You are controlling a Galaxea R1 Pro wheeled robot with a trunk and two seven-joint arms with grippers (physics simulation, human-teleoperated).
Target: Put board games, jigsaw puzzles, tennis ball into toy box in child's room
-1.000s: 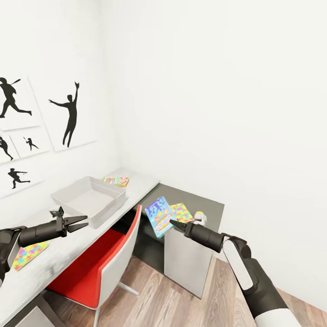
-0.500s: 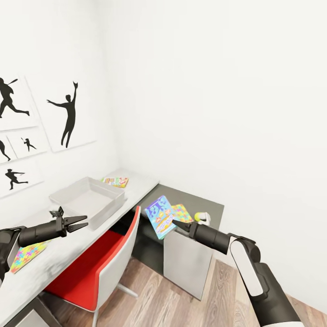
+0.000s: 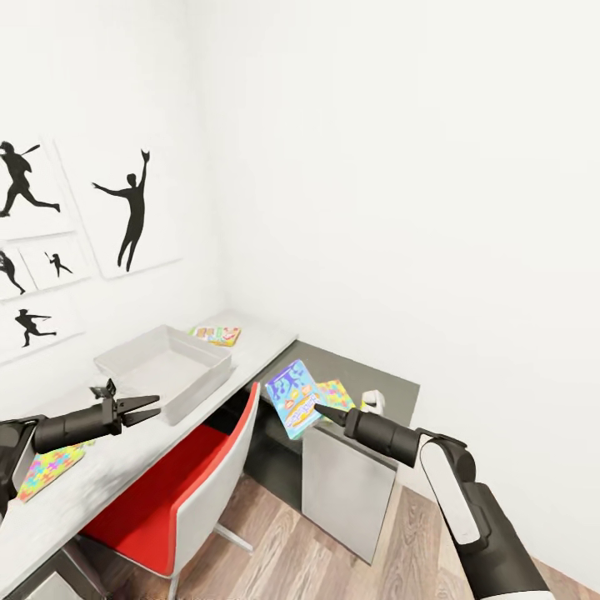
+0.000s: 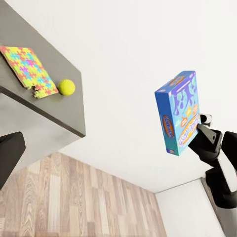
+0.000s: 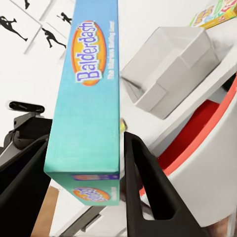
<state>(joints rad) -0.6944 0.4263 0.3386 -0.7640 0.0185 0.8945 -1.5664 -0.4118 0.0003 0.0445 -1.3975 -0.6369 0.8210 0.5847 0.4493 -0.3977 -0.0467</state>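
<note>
Right fingers [image 5: 131, 163] clamped on game [image 3: 292, 397] bottom edge, box held midair right of chair [image 3: 212, 467]. Left fingers [image 3: 142, 407] open, empty, near toy box [image 3: 163, 367] on surface [image 3: 108, 467]. Risk: edge grip slips, or game clips chair en route.

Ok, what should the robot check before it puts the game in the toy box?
1. Right claw shut on the board game: ok.
2. Toy box open on top, with room inside: ok.
3. Game above the box: not ok, it is off to the side, right of the red chair.
4. Left claw out of the way: not ok, it is open beside the box.
5. Grip firm enough: cannot tell.
</note>
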